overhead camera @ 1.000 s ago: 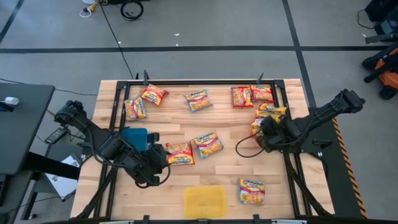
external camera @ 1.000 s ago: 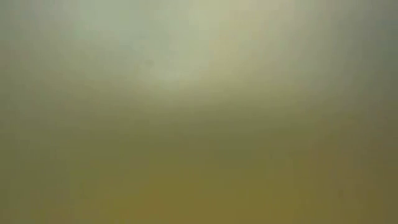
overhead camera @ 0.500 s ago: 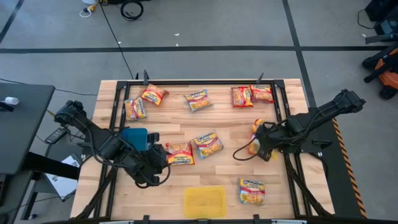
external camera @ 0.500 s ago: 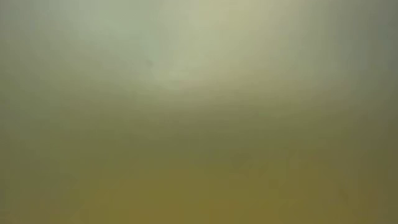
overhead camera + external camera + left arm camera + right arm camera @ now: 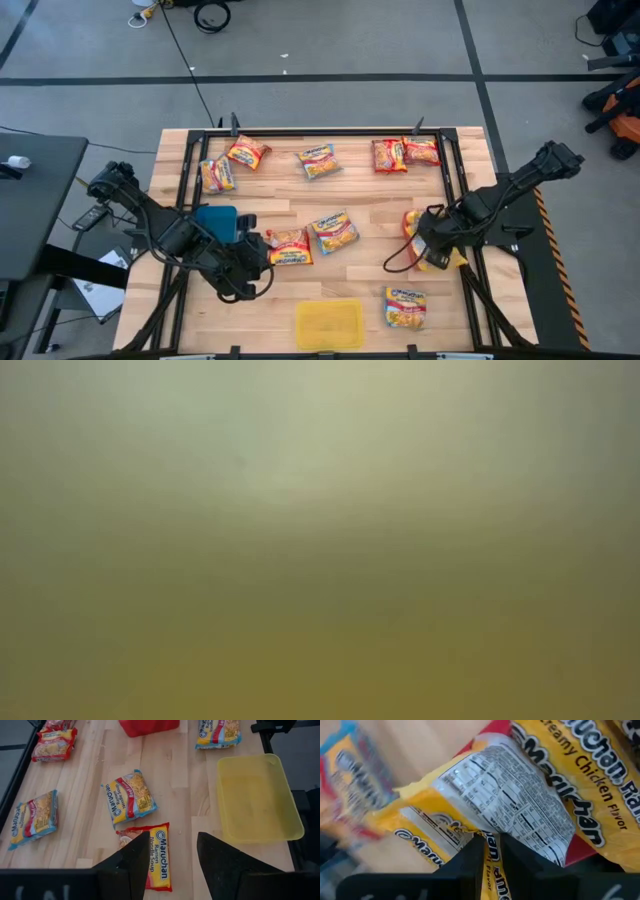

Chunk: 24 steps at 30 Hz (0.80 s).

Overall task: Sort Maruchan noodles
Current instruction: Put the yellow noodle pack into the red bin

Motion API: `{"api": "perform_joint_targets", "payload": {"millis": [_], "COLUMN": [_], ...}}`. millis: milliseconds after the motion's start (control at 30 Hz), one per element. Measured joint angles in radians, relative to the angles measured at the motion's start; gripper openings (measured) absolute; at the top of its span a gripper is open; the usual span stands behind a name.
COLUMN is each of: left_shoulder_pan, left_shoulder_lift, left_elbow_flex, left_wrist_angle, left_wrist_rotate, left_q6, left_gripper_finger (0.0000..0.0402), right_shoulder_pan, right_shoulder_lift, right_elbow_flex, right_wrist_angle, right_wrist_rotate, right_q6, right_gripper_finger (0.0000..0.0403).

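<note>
Several Maruchan noodle packets lie flat on the wooden table [image 5: 370, 205], among them two in the middle [image 5: 335, 232] [image 5: 288, 245] and one near the front right [image 5: 405, 307]. At the right side my right gripper [image 5: 425, 247] points down, shut on a crumpled yellow packet [image 5: 505, 795] whose printed back faces the wrist camera. A second yellow packet [image 5: 580, 775] lies just beyond it with red beneath it. My left gripper [image 5: 170, 845] hovers open above the red-and-yellow middle packet [image 5: 152, 855]. The low view shows only blur. My right gripper pinches the yellow packet's edge [image 5: 491, 851] between its two fingers, coming from above and pointing down. The packet spreads out crumpled below the fingers. Whether the packet rests on anything, or whether the second packet is touched too, I cannot tell.
A yellow tray [image 5: 328, 322] stands at the near edge and a blue tray [image 5: 213, 220] by my left arm. A red tray [image 5: 148, 726] shows in the left wrist view. More packets [image 5: 318, 160] [image 5: 390, 155] lie along the far edge. A black frame [image 5: 470, 190] borders the table.
My right gripper has gone toward the table's near edge and turned at the wrist until it points down. The yellow packet has gone along with it from the far right side toward the near right. My left arm has kept still.
</note>
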State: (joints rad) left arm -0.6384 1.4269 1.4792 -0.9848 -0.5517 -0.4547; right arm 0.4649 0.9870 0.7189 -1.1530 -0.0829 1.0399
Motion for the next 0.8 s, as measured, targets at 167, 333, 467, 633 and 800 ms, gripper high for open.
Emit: {"api": "perform_joint_targets", "payload": {"millis": [167, 333, 467, 633, 800], "left_shoulder_pan": [0.002, 0.002, 0.001, 0.001, -0.001], "left_shoulder_lift": [0.0, 0.0, 0.0, 0.0, 0.0], "left_elbow_flex": [0.0, 0.0, 0.0, 0.0, 0.0], "left_wrist_angle": [0.001, 0.001, 0.001, 0.001, 0.0], "left_wrist_rotate": [-0.005, -0.005, -0.005, -0.005, -0.005], "left_q6": [0.02, 0.02, 0.02, 0.02, 0.02], "left_gripper_finger": [0.0167, 0.0167, 0.0167, 0.0167, 0.0167], "right_shoulder_pan": [-0.031, -0.062, -0.067, -0.074, -0.115], "right_shoulder_lift": [-0.001, -0.001, -0.001, 0.0, 0.021], "right_elbow_flex": [0.0, 0.018, 0.08, 0.102, 0.044], "right_wrist_angle": [-0.031, -0.084, -0.141, -0.161, -0.157], "right_wrist_rotate": [0.235, 0.328, 0.467, 0.592, 0.527], "right_q6": [-0.018, -0.015, -0.032, -0.077, -0.069], "right_gripper_finger": [0.0073, 0.0073, 0.0073, 0.0073, 0.0073]}}
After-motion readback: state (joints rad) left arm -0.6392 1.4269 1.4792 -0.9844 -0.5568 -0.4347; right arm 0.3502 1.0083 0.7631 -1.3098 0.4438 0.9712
